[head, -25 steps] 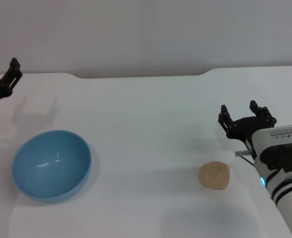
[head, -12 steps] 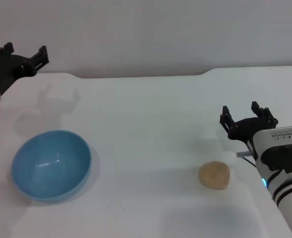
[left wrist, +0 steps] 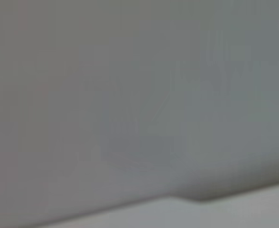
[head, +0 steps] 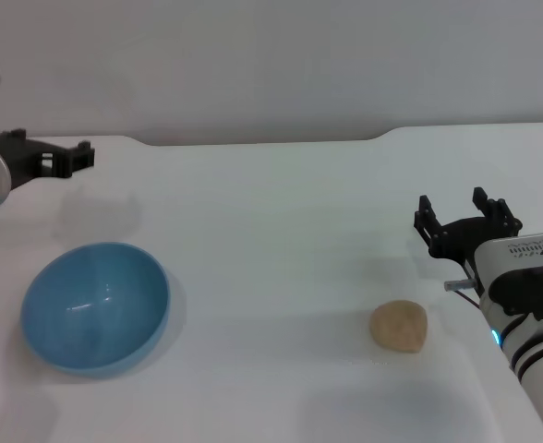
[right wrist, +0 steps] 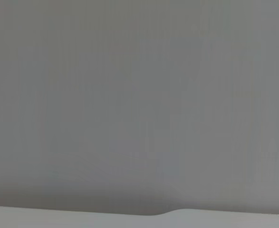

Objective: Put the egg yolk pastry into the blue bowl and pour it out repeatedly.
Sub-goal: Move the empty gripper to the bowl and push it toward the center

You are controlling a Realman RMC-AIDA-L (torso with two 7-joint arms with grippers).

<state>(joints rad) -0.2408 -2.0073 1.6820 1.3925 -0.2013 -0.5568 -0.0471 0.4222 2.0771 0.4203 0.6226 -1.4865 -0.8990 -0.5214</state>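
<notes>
White tabletop (head: 281, 240) fills the head view, running back to a plain grey wall. Nearest the camera, on the robot's right side, the egg yolk pastry (head: 399, 327) sits on the bare surface, a small pale tan lump, a little wider than tall, so it has no strong long axis. At about the same depth on the robot's left side sits the blue bowl (head: 95, 306), upright and holding nothing, well apart from the pastry.

Just behind the pastry and slightly to the outside hovers the right gripper (head: 466, 221), its two black fingers spread apart with nothing between them. This arm is clearly the nearer one: the pastry lies close by, toward the robot's body and a touch inward from its fingertips.

Farther back, at the table's far left edge, the left gripper (head: 50, 155) points across the table beyond the bowl; its fingers appear side-on, but they are spread (both wrist views show only wall and a strip of table edge).
</notes>
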